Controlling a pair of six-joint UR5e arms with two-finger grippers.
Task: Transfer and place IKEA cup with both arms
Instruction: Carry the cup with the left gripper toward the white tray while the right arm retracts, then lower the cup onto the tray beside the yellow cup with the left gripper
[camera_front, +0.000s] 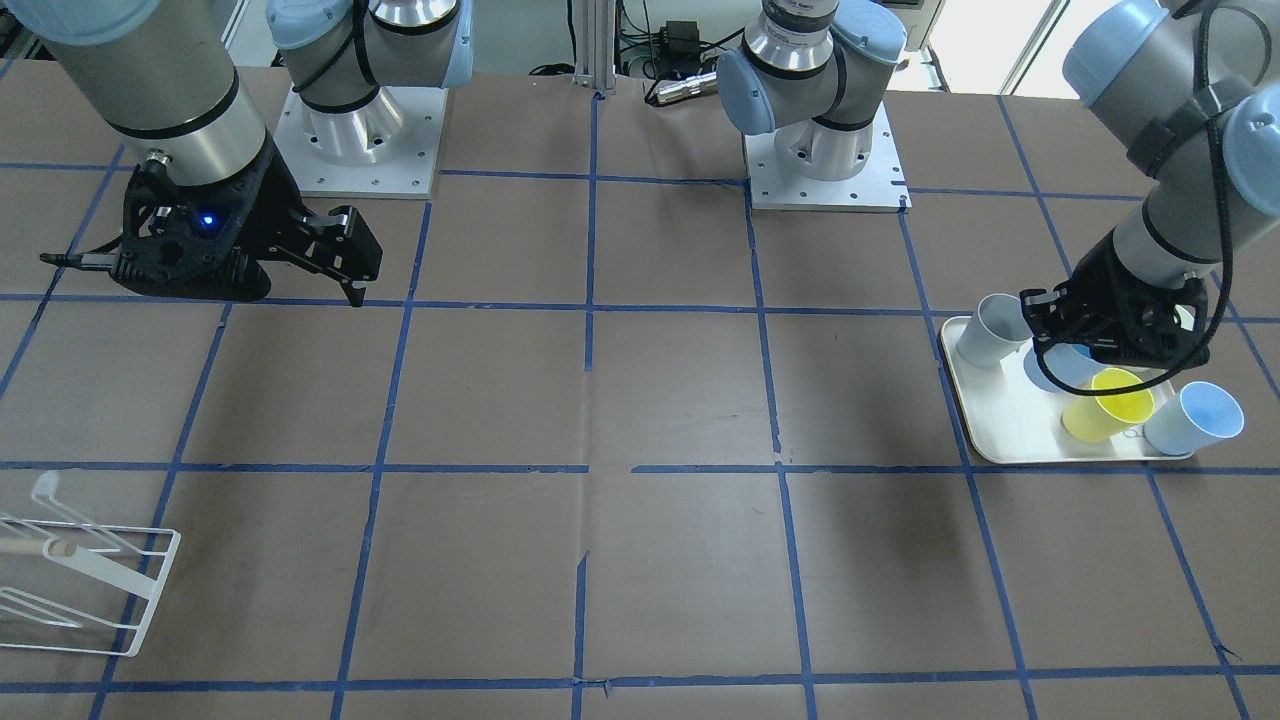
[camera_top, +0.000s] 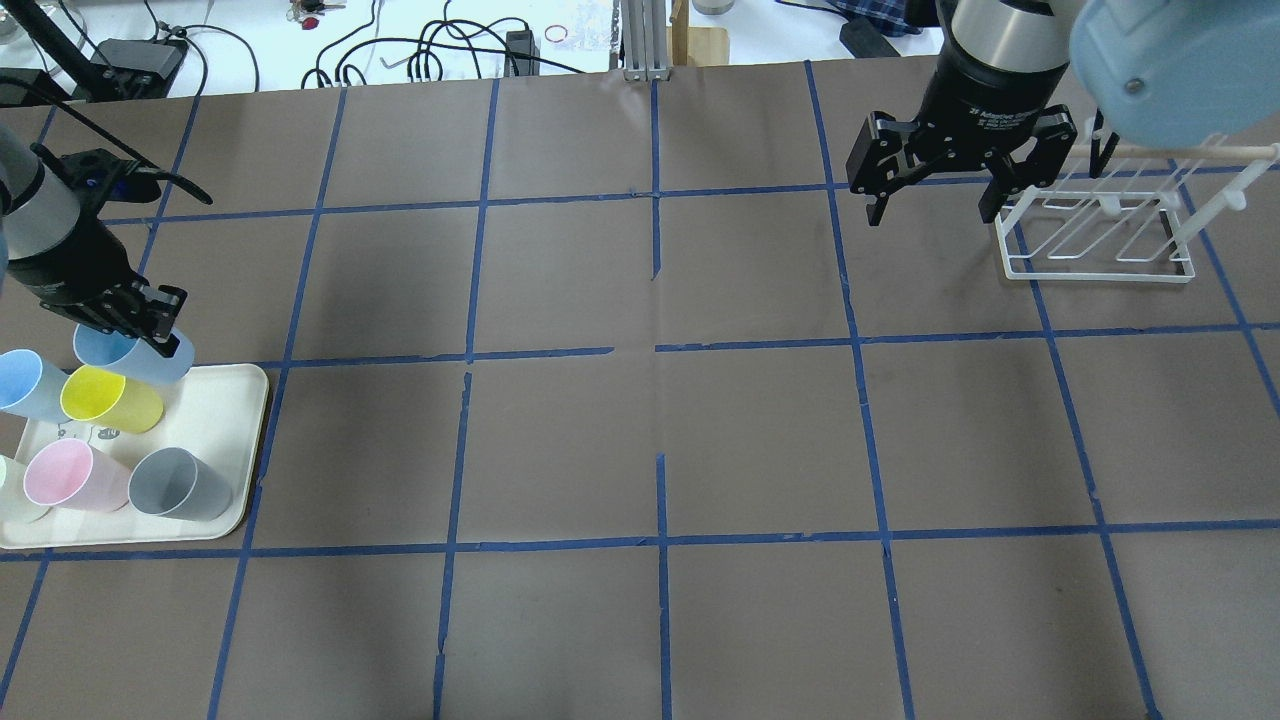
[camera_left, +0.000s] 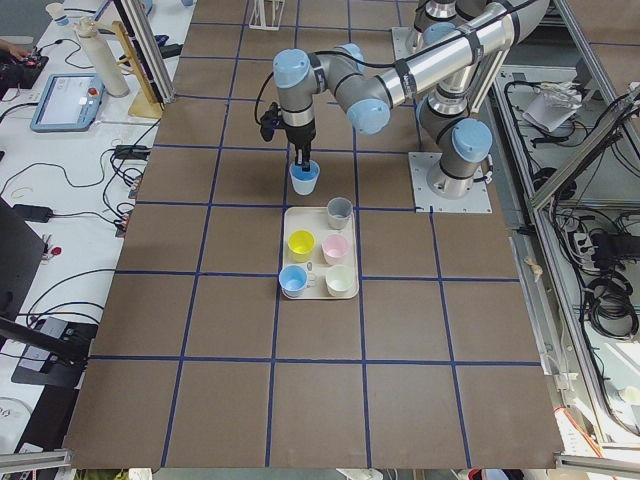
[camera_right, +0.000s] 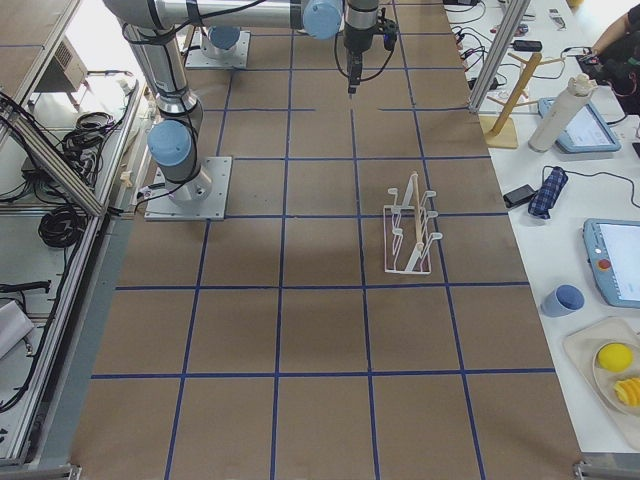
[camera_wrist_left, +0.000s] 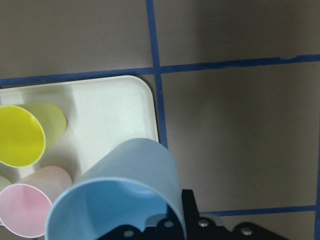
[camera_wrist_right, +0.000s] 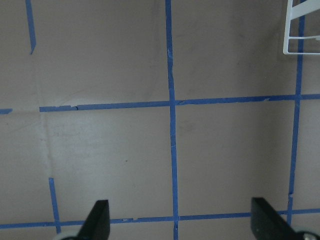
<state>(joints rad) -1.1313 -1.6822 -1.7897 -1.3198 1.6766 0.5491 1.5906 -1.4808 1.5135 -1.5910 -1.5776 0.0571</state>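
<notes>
By tray: L gripper clamps IKEA cup, tilted.

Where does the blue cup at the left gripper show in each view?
Front-facing: blue cup right side, at the white tray.
Overhead: blue cup left edge, at tray's far edge.
Exterior left: blue cup upper centre, just beyond tray.
Exterior right: not in it.
Left wrist: blue cup bottom left, large.
Right wrist: not in it.
Shared landmark: the white tray.
</notes>
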